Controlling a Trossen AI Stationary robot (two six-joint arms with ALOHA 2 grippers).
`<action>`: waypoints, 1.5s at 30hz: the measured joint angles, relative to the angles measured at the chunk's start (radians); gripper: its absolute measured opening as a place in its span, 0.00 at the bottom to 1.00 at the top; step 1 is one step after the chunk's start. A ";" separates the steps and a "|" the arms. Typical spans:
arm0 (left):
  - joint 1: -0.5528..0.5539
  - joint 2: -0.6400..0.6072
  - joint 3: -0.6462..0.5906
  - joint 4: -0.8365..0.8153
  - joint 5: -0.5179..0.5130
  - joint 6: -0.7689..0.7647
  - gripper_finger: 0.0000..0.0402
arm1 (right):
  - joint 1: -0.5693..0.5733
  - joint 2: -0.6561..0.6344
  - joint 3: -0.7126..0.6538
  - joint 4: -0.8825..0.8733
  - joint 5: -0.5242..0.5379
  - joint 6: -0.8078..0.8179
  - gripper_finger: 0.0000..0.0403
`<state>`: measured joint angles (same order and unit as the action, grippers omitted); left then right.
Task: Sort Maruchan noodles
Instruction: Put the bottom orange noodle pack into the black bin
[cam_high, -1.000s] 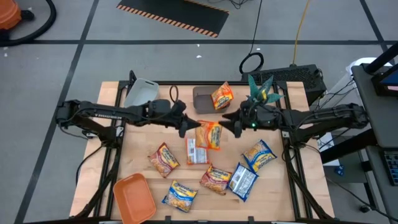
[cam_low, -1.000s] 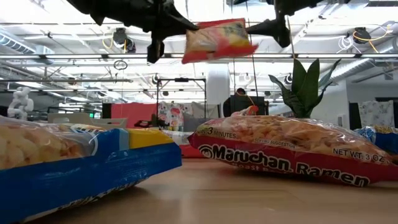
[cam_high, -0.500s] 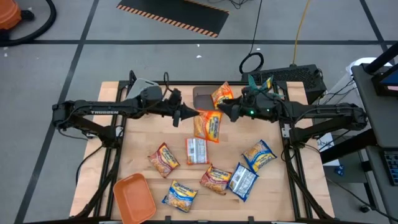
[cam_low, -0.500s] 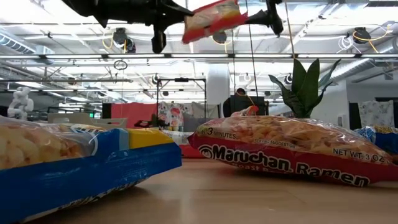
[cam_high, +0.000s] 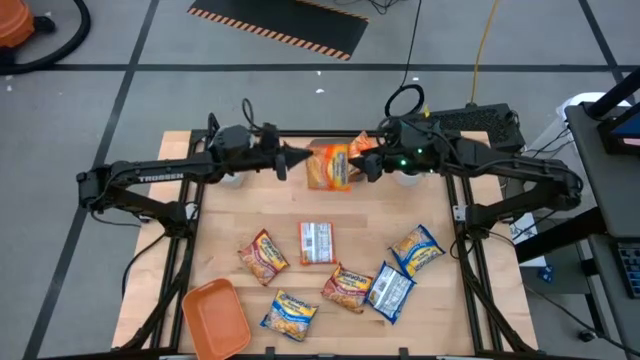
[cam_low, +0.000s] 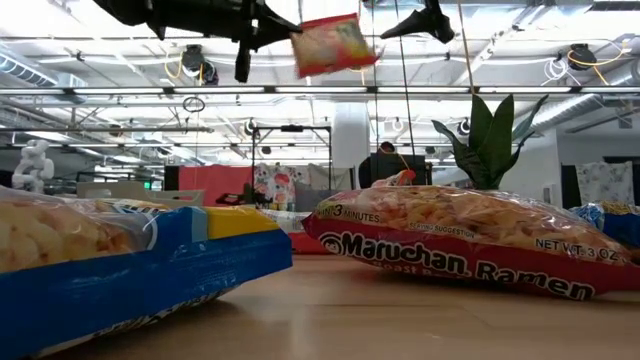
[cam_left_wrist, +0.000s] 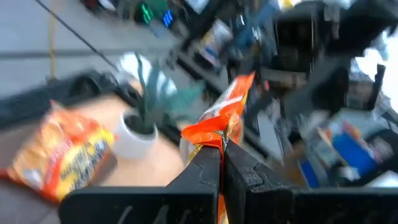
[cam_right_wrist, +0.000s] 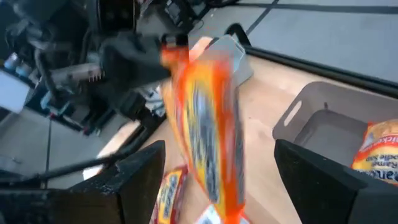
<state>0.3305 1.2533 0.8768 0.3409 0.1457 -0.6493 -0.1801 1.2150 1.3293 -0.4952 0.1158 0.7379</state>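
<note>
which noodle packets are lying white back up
The packet in the middle of the table, alone behind the front cluster, and the blue-edged one in that cluster: both show a white printed back, while the other noodle packets show orange, red or blue-and-yellow faces.

Wooden table (cam_high: 240, 215) on a grey floor (cam_high: 120, 40) crossed by dark lines, with a hazard-striped mat (cam_high: 280, 25). Beyond, pipes (cam_low: 120, 90) run beneath a bright ceiling.

Orange tray (cam_high: 214, 318), potted plant (cam_low: 488, 140), grey bin (cam_right_wrist: 323, 134).
</note>
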 joint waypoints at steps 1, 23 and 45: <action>0.000 0.001 0.000 0.011 -0.018 -0.009 0.01 | -0.004 -0.005 0.000 -0.010 -0.019 -0.015 0.73; -0.151 0.002 0.000 0.078 -0.356 0.028 0.01 | -0.109 -0.005 -0.002 0.033 -0.218 -0.415 0.73; -0.051 0.003 0.000 0.169 -0.144 0.063 0.01 | -0.159 0.203 -0.003 0.318 -0.381 -0.203 0.69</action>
<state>0.2800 1.2564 0.8772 0.5101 0.0021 -0.5864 -0.3390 1.4182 1.3266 -0.1775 -0.2649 0.5351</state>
